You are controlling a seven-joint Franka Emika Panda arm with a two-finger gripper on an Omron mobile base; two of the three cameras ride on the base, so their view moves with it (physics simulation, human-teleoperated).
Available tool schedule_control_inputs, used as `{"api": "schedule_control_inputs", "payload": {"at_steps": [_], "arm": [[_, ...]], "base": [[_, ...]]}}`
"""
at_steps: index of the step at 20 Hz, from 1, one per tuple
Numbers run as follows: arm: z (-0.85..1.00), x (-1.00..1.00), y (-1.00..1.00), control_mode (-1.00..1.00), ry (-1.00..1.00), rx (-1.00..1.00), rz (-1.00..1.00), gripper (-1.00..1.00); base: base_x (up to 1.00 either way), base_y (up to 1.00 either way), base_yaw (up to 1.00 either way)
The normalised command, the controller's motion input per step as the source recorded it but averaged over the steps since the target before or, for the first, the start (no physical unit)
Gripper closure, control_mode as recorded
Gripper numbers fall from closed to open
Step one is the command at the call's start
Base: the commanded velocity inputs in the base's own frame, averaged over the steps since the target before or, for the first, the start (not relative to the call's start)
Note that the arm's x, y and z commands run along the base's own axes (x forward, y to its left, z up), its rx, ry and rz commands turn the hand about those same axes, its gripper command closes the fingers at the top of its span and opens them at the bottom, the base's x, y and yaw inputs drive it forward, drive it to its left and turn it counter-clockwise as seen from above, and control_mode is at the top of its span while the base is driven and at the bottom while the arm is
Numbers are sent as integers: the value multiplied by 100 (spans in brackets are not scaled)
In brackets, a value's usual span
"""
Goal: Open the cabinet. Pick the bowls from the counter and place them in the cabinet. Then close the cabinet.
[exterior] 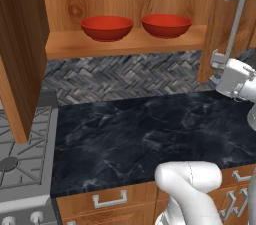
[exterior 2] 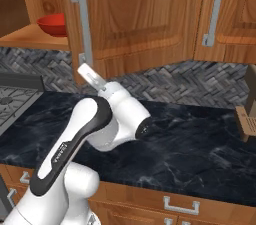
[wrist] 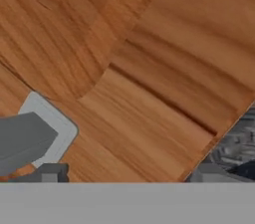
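2 red bowls already sit on the cabinet shelf, so by my reading the step in hand is closing the doors.

Nearest the base, the counter [exterior: 150,129] lies bare and dark. Above its back edge the gripper [exterior 2: 89,73] hangs with its jaws spread wide, holding nothing, right at the lower end of the right door's handle [exterior 2: 81,24]. In the hand view the handle's lower mount [wrist: 47,133] sits just beside 1 fingertip, with the door panel close behind it.

To close well, I judge it best to push flat on the door [exterior: 220,29] face near the handle side, far from the hinge, and follow the door's arc so the fingers do not snag the bar.

Farther back, the bowls [exterior: 106,27] rest side by side on the shelf, well apart from the gripper and up to its left. The left door [exterior: 20,54] also stands open.
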Motion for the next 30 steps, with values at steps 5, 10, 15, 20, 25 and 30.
{"api": "schedule_control_inputs", "payload": {"at_steps": [5, 10, 15, 20, 25, 30], "arm": [[-4, 90, 30, -100, -7, -6, -15, -100], [-5, 88, 16, -100, -11, -5, -14, -100], [0, 92, 18, -100, -4, -5, -19, -100], [0, 95, 32, -100, 0, -5, -29, -100], [0, 77, 26, -100, 0, -2, -38, -100], [-7, 56, 7, -100, 0, 0, -42, -100]], "base": [[0, 0, 0], [0, 0, 0], [0, 0, 0], [0, 0, 0], [0, 0, 0], [0, 0, 0]]}}
